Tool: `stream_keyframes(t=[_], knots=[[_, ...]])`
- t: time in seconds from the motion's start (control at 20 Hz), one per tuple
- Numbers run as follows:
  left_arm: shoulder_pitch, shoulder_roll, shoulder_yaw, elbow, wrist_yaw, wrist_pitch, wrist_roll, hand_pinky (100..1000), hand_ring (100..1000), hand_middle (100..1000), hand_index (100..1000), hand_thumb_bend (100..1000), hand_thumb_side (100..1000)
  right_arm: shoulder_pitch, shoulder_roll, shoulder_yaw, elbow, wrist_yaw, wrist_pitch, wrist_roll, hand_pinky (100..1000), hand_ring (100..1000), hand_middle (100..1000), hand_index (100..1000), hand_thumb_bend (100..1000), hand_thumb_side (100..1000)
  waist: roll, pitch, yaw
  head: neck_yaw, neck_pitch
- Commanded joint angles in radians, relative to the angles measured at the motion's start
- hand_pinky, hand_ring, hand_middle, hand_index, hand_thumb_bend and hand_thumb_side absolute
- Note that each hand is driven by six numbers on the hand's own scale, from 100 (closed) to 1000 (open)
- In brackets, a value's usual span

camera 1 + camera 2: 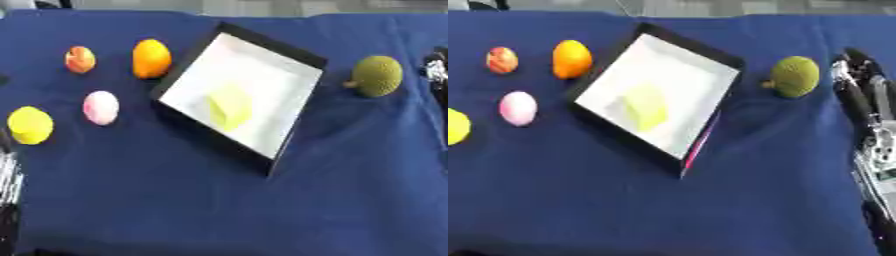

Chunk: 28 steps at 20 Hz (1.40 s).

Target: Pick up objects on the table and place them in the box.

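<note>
A black box (297,52) with a white floor sits tilted at the table's middle, with a pale yellow-green fruit (229,106) lying inside it. To its left lie an orange (151,58), a red-and-yellow fruit (80,59), a pink fruit (101,107) and a yellow fruit (30,125). A rough green fruit (794,76) rests right of the box. My right hand (857,82) shows along the right edge, fingers straight, just right of the green fruit and apart from it. Only a silver part of my left arm (9,175) shows at the left edge; the hand is hidden.
A blue cloth (175,210) covers the whole table. Its near half holds nothing but cloth. The table's far edge runs along the top of the views.
</note>
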Motion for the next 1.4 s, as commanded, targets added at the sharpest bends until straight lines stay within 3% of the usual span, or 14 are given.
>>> stream_keyframes(t=[0.05,0.45,0.6,0.8,1.0,1.15,1.4], knots=[[-0.006,0.029,0.006,-0.020,0.003,-0.001,-0.003,694,812,759,796,139,671,-0.011,-0.023,-0.005,-0.016,-0.001,-0.002,0.001,978,840,812,902,100,675,0.005,-0.051,-0.002,-0.001,-0.007],[-0.019,0.038,0.005,-0.029,-0.003,-0.003,-0.004,698,817,764,800,142,660,-0.012,-0.022,-0.009,-0.017,-0.002,-0.003,-0.003,978,840,812,902,100,678,0.006,-0.049,-0.019,-0.005,-0.006],[-0.040,0.074,-0.006,-0.055,-0.021,0.006,-0.027,705,830,776,812,135,621,-0.010,-0.024,-0.012,-0.017,-0.003,-0.004,-0.005,978,840,812,902,100,672,0.009,-0.053,-0.025,-0.009,-0.003],[-0.083,0.236,-0.038,-0.088,-0.079,0.071,-0.110,734,859,798,830,132,532,-0.004,-0.030,-0.009,-0.014,-0.002,-0.003,-0.003,978,840,812,902,100,675,0.018,-0.061,-0.026,-0.010,0.004],[-0.108,0.462,-0.105,-0.077,-0.110,0.199,-0.260,796,900,839,871,173,462,0.003,-0.038,-0.007,-0.010,0.002,-0.002,-0.001,978,840,812,902,100,678,0.028,-0.064,-0.025,-0.010,0.011],[-0.129,0.624,-0.159,-0.027,-0.117,0.295,-0.408,827,911,856,895,255,421,0.008,-0.045,-0.005,-0.008,0.005,-0.001,0.000,978,841,812,902,100,681,0.035,-0.066,-0.026,-0.010,0.017],[-0.168,0.791,-0.239,0.060,-0.158,0.386,-0.644,883,933,884,927,474,435,0.012,-0.050,-0.001,-0.006,0.008,0.000,0.004,978,841,812,902,100,684,0.043,-0.067,-0.029,-0.004,0.023]])
